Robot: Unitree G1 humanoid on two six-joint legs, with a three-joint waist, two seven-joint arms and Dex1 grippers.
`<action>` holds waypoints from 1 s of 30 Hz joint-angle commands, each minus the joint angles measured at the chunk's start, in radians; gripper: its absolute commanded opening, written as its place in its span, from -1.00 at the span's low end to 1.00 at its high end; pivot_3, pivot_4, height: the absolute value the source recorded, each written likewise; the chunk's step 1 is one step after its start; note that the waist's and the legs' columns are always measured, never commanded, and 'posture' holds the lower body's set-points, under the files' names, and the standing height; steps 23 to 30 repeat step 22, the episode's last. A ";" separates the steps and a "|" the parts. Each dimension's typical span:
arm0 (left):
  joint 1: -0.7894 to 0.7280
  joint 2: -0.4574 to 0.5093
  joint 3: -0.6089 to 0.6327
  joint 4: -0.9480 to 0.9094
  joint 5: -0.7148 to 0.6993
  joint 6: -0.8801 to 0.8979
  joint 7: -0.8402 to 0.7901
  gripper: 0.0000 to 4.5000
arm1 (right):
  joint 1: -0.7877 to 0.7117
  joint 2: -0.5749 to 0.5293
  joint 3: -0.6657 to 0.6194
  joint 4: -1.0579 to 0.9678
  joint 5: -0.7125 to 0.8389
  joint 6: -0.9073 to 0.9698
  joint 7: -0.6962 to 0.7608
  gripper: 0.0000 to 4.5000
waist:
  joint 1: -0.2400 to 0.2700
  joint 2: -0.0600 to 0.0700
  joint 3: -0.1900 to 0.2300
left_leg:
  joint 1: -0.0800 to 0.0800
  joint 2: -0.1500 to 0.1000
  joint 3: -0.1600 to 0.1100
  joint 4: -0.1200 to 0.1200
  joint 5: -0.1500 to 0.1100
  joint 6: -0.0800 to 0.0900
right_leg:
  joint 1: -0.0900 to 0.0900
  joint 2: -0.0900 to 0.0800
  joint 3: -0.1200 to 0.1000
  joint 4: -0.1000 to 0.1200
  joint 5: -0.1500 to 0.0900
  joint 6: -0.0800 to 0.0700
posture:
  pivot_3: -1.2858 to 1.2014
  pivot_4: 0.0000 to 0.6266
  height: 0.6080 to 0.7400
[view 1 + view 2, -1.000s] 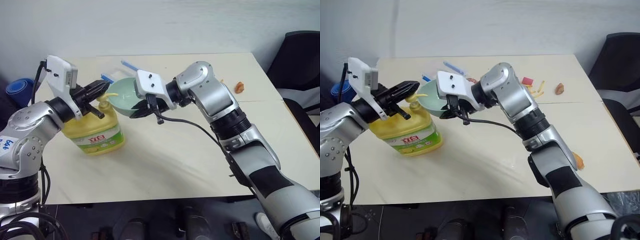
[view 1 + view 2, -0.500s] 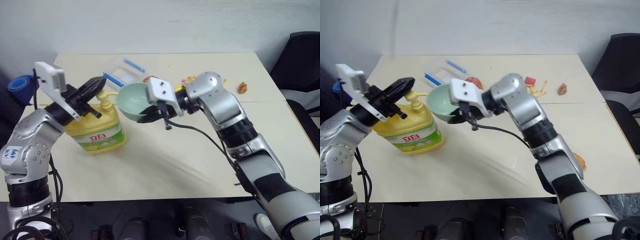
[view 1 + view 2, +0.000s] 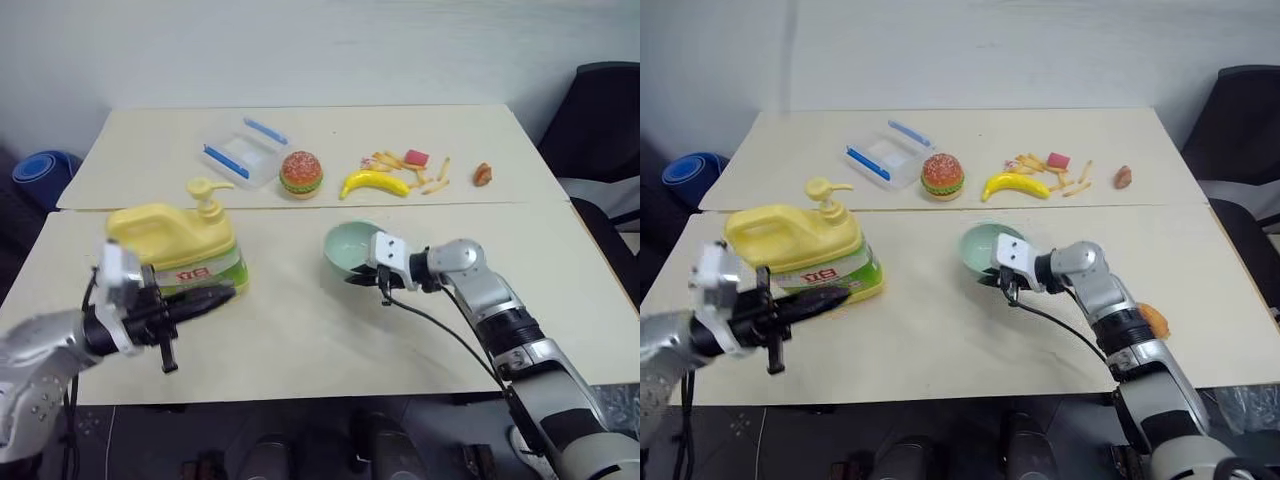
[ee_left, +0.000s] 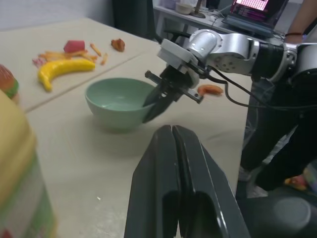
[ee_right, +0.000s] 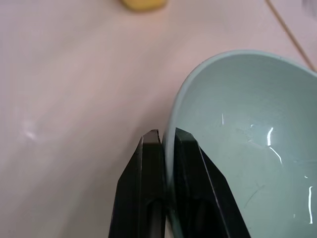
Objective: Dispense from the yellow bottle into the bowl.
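On the table (image 3: pixel 300 340) before us stands the yellow bottle (image 3: pixel 175 245), upright, its green-and-white label carrying red lettering too small for us to read; our left gripper (image 3: pixel 215 296) is in the air in front of the bottle, jaws clenched on nothing, black fingers (image 4: pixel 176 183) pressed flat together and pointing toward the bowl (image 3: pixel 350 250). That bowl now sits on the table well to the right of the bottle, and our right gripper (image 3: pixel 383 281) is grasping its rim, one finger inside the wall and one outside, as the right wrist view shows. Beyond the jaws, at the far half of the table, lie a clear box with blue clips (image 3: pixel 238 152), a toy burger (image 3: pixel 301 174), a banana (image 3: pixel 375 183) and some scattered fries (image 3: pixel 400 163). A second ago we held the bowl in the air beside the pump, tilted, with the left gripper up over the pump head; since then both arms have come down, the bowl is set level on the table, and the left gripper has left the pump.
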 commanded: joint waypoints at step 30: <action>0.291 -0.194 -0.067 0.310 0.460 -0.636 0.070 0.51 | 0.776 -0.204 -0.553 -0.478 0.424 -0.165 -0.022 1.00 | 0.046 0.000 0.002 | 0.000 0.000 0.005 0.000 -0.015 0.013 | 0.003 -0.003 0.004 -0.013 0.002 0.001 | 0.03 -0.52 1.00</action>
